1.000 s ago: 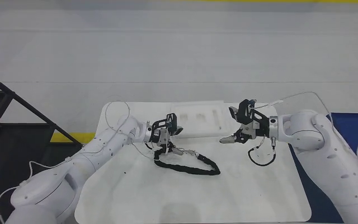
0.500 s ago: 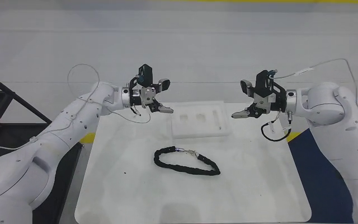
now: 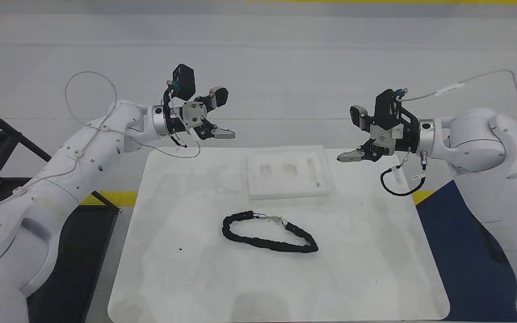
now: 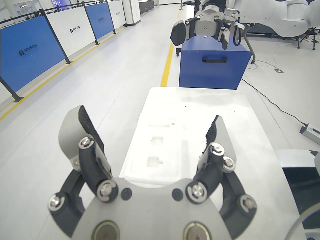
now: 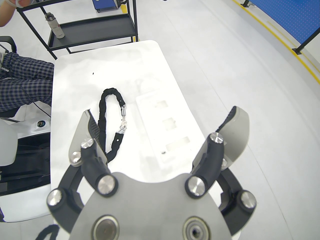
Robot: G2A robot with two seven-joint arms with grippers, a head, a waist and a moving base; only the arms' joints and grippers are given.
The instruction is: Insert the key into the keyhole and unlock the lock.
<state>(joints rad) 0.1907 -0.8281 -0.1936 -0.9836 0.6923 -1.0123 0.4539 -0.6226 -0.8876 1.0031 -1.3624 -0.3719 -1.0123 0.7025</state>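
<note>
**Raised clear, spread wide, nothing held**

Since a second ago, drawn up and outward from the middle of the white round-cornered table (image 3: 202, 278): the left gripper (image 3: 222, 115) (image 4: 149, 113), then down at one end of the black fabric-sleeved chain lock (image 3: 275, 239) (image 5: 106, 106), and the right gripper (image 3: 351, 136) (image 5: 160, 111), then low beside the white foam tray (image 3: 258, 190) (image 4: 130, 162) (image 5: 150, 131). Now held in the air, the left off the table's far left corner, the right over its far right corner, well apart and facing each other. Fingers of both splayed wide, with nothing between them. Unmoved near the middle of the table, the chain lock, lying in a flat loop with its silvery metal ends (image 3: 271, 218) (image 5: 123, 123) close together on the side toward the tray; too small to tell key from keyhole. Along the middle of the far edge, near the loop but apart from it, the foam tray with three rectangular recesses.
</note>
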